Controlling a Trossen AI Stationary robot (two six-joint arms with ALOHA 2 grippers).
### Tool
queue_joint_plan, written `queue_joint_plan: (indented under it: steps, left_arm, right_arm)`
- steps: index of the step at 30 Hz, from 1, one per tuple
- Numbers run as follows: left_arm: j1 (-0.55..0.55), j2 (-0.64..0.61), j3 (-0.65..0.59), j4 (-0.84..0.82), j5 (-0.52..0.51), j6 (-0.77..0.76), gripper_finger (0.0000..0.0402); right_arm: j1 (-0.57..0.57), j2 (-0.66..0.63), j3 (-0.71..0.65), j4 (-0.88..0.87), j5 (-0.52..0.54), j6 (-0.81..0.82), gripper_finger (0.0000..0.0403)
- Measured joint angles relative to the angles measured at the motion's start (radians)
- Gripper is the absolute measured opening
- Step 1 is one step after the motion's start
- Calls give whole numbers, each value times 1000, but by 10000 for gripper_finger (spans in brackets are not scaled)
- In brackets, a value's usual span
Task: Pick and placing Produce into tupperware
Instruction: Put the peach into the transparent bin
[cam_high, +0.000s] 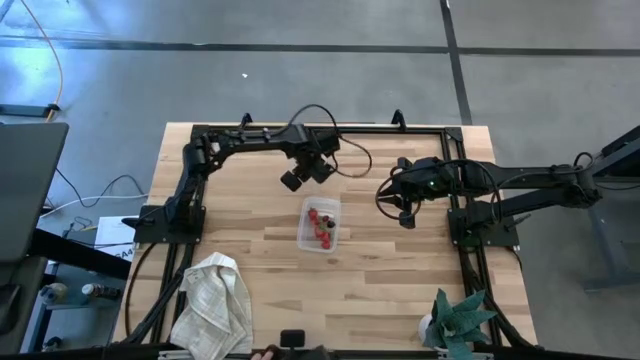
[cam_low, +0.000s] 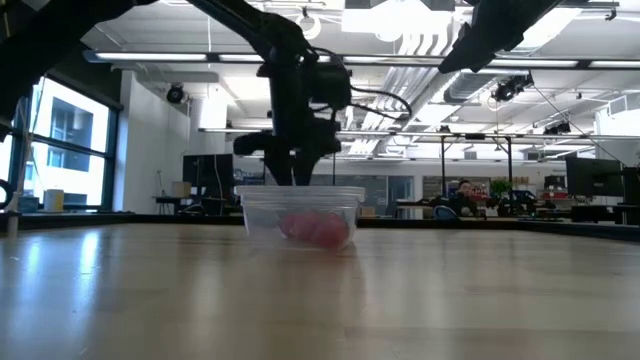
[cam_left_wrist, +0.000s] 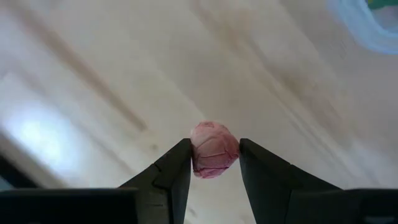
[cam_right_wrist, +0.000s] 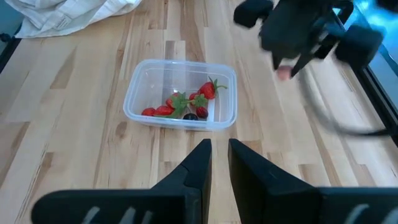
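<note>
Left wrist view — left gripper (cam_left_wrist: 214, 163) pinches one pink produce piece (cam_left_wrist: 214, 149)

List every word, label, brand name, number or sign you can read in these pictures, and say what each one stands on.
Only large dark letters, about "GAA", on the white box or sheet at the left, beside the table: no writing shows on the clear container, the berries, the white cloth or the arms.
Far screens and fittings in the room in the low view: too small to read.
</note>
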Motion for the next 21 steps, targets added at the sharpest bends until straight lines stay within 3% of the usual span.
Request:
queue_joint_plan:
  steps: [12,16,21]
  left_arm:
    - [45,-207,0,-55,196,-171,124]
    - [21,-273,0,-91,294,-179,124]
    - [-52,-324,0,-125,311,-178,124]
  right_arm:
    - [0,0,0,-1,0,0,47]
    - [0,0,0,-1,0,0,47]
    - [0,0,0,-1,0,0,47]
